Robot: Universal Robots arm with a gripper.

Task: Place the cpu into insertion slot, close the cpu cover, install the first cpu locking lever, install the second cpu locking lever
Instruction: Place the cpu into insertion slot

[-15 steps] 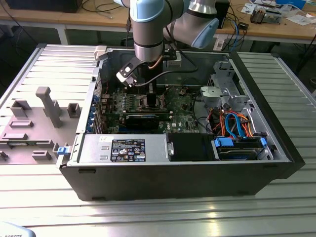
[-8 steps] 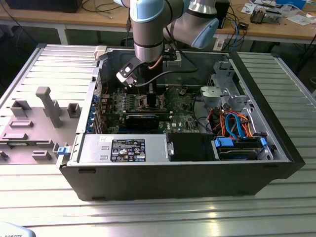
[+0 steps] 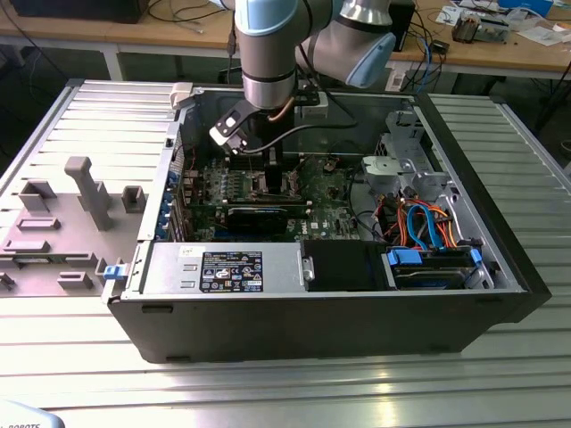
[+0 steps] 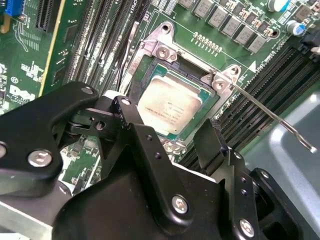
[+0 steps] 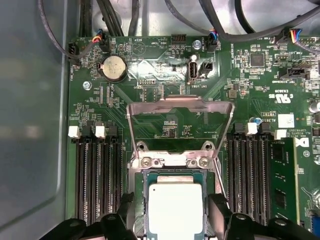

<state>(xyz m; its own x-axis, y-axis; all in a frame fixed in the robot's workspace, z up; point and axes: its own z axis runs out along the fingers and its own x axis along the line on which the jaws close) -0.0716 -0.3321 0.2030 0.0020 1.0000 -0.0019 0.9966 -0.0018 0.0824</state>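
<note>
The cpu (image 5: 176, 212), flat square w/ matte silver-grey top, sits in the insertion slot (image 4: 161, 50); step 1 looks done. The cpu cover (image 5: 180, 104), thin shiny metal frame w/ big square cut-out, stands open on its hinge at the slot's edge. Closing it + both levers are left (one thin wire lever (image 4: 270, 114) sticks out loose). Gripper (image 4: 165, 122) hangs just above, black fingers (image 4: 135, 130) apart either side of the chip, holding nothing. Slot is mid-board, toward the exterior view's left of the pc case (image 3: 312, 330)
</note>
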